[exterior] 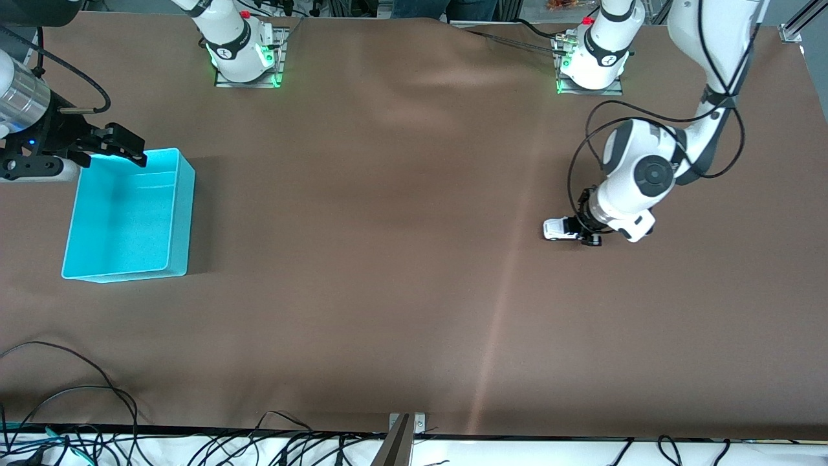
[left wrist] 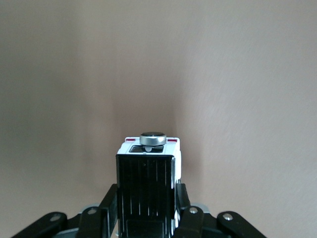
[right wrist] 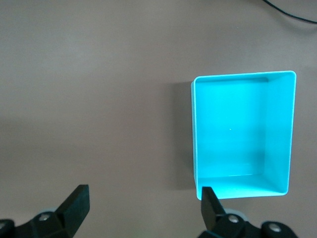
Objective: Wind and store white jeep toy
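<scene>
The white jeep toy (exterior: 560, 229) is held a little above the brown table toward the left arm's end, low to the surface. My left gripper (exterior: 584, 230) is shut on its black rear part. In the left wrist view the jeep toy (left wrist: 148, 191) fills the space between the fingers (left wrist: 110, 206), its black roof and a silver knob showing. My right gripper (exterior: 116, 147) is open and empty, held over the edge of the turquoise bin (exterior: 132, 217) that lies farthest from the front camera. The bin (right wrist: 242, 134) is empty in the right wrist view, beside the right gripper (right wrist: 143, 208).
Cables lie along the table's front edge (exterior: 194, 443). The arm bases (exterior: 242, 52) stand at the table's farthest edge. Bare brown table (exterior: 388, 226) spreads between the bin and the jeep.
</scene>
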`<state>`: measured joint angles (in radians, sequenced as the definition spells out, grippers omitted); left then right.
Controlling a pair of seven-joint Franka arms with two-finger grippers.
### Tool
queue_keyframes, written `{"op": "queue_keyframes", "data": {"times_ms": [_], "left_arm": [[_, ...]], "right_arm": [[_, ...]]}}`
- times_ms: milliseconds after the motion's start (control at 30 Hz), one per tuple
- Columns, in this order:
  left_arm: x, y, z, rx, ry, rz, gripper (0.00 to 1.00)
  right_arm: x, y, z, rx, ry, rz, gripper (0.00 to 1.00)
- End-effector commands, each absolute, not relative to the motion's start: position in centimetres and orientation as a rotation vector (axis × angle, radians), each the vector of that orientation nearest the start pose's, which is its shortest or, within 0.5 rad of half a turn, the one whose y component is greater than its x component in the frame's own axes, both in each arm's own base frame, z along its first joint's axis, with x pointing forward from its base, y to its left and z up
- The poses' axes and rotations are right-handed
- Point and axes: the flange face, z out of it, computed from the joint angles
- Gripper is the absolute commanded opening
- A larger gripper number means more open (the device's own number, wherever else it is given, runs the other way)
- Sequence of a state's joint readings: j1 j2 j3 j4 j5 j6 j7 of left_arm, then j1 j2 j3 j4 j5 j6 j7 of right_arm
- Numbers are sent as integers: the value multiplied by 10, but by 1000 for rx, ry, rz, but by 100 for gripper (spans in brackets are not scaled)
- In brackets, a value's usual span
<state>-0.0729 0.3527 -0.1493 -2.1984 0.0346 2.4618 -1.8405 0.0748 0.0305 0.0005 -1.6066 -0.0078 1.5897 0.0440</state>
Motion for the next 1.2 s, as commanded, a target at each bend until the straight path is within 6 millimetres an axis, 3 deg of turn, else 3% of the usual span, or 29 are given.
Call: {"op": "queue_keyframes", "data": {"times_ms": [0,234,634,1035,1168], "left_arm": [[530,-133,201,2236,2294,-76,21],[530,-133,192,2249,2288,-76,21],[533,-109,186,2287,2283,-46,21],[537,-73,179,2311,2297,-13,21],[540,-51,179,2334,2275,-20,21]], "right_arm": [[562,44,595,-3136,-36,85,100],[561,44,597,-3135,-33,78,100],[564,45,597,-3131,-33,61,100],[564,45,598,-3130,-33,59,100],[564,45,598,-3128,-33,59,100]]}}
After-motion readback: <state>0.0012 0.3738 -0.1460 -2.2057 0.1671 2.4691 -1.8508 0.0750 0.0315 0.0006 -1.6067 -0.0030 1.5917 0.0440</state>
